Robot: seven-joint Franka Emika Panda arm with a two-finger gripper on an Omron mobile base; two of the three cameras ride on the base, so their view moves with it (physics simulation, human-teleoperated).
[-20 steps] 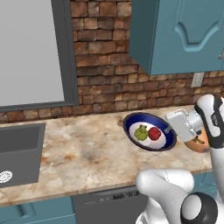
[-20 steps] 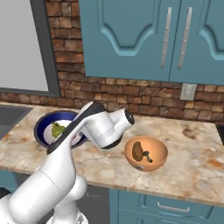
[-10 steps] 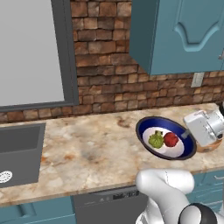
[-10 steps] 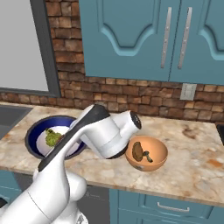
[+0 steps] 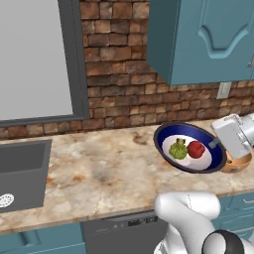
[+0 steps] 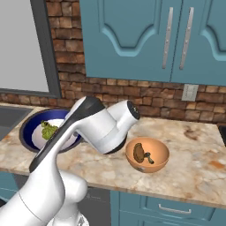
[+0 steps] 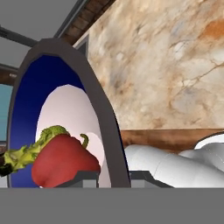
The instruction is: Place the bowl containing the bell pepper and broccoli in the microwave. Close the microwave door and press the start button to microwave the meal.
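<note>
Above counter (image 5: 99, 173), bowl (image 5: 167, 137) now higher

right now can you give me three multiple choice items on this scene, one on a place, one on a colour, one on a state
1. Where is the orange bowl?
A. in the sink
B. on the counter, beside the blue bowl
C. in a cabinet

2. What colour is the bell pepper?
A. red
B. yellow
C. purple

3. How is the bowl with the broccoli?
A. upside down
B. empty
C. gripped at its rim by the claw

Answers:
1 B, it sits on the marble counter in both base views.
2 A, shiny red beside the green floret.
3 C, the hand view shows the rim between the fingertips.
</note>
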